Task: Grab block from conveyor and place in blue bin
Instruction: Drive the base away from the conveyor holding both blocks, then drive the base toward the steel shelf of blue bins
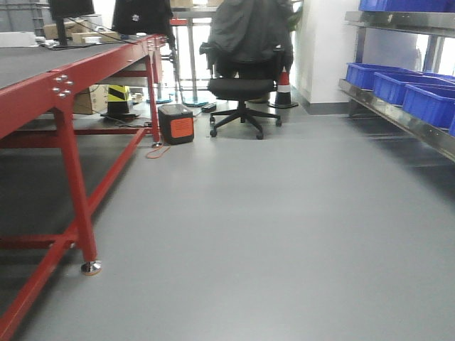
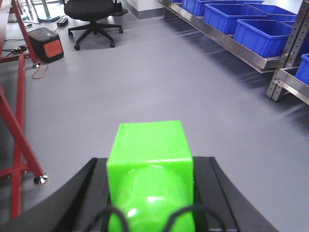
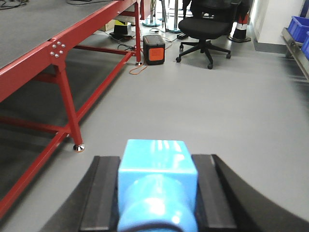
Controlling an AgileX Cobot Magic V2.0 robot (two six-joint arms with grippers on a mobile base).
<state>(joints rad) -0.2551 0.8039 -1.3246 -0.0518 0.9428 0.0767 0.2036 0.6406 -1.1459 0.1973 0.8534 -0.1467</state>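
left gripper [image 2: 152, 166] clamps green block [image 2: 150, 145], right gripper [image 3: 157, 162] blue block [image 3: 157, 186], seemingly level

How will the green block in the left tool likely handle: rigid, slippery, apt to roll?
Probably rigid: the green block shows crisp straight edges while clamped in the left tool. Glossy highlights suggest smooth plastic, possibly slippery. Flat faces should let it sit, not roll.

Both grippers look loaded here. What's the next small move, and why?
Probably turn the base right toward the blue bins: the left gripper holds a green block, the right gripper a blue block, and only floor lies beneath them.
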